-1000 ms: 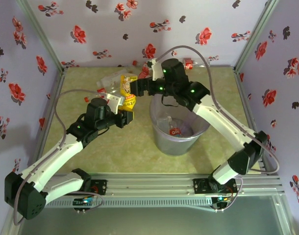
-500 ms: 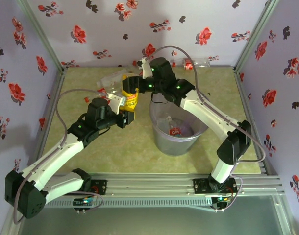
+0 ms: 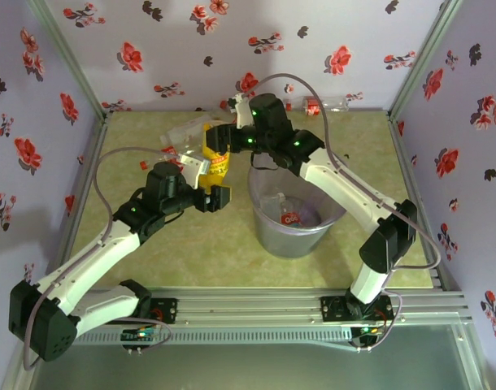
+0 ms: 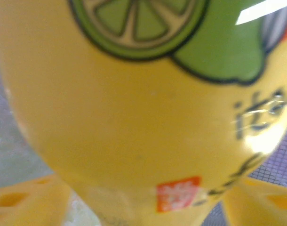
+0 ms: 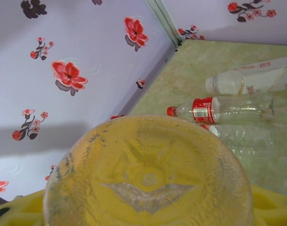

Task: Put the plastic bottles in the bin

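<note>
The right gripper (image 3: pixel 219 141) is clasping the yellow plastic bottle (image 3: pixel 215 162) just above the released left gripper (image 3: pixel 207 184), one clear bottle (image 3: pixel 289 213) is lying in the translucent grey round bin (image 3: pixel 268 231) beside them, and clear red-capped bottles (image 5: pixel 228 107) are waiting beyond.

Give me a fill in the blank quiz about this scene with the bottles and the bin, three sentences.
The held bottle in the right gripper is coloured ____.
The clear bottle lying inside the bin has a ____ label.
On the left gripper, the jaws stand ____.
Missing words: yellow; red; open.
</note>
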You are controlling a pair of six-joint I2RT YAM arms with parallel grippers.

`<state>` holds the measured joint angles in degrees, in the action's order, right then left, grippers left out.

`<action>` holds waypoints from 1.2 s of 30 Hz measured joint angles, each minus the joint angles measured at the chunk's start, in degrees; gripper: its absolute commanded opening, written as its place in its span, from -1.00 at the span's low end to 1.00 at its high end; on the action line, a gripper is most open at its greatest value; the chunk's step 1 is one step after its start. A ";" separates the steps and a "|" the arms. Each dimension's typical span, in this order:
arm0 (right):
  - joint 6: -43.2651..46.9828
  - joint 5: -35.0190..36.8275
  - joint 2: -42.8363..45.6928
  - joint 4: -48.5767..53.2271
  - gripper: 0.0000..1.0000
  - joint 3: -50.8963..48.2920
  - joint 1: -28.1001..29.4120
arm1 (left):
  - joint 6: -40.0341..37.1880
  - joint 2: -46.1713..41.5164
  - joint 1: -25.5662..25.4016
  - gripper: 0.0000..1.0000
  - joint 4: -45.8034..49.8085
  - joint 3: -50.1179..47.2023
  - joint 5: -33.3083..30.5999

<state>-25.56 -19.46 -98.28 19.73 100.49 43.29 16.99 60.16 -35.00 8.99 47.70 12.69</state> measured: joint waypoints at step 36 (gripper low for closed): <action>12.20 6.10 21.11 24.70 -0.03 2.93 -17.44 | 2.43 6.10 0.68 0.99 -0.83 -0.92 -3.87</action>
<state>-13.37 -13.37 -77.17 44.42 103.42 25.85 19.42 66.26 -34.33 8.16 46.78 8.82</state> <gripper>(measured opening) 0.590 0.996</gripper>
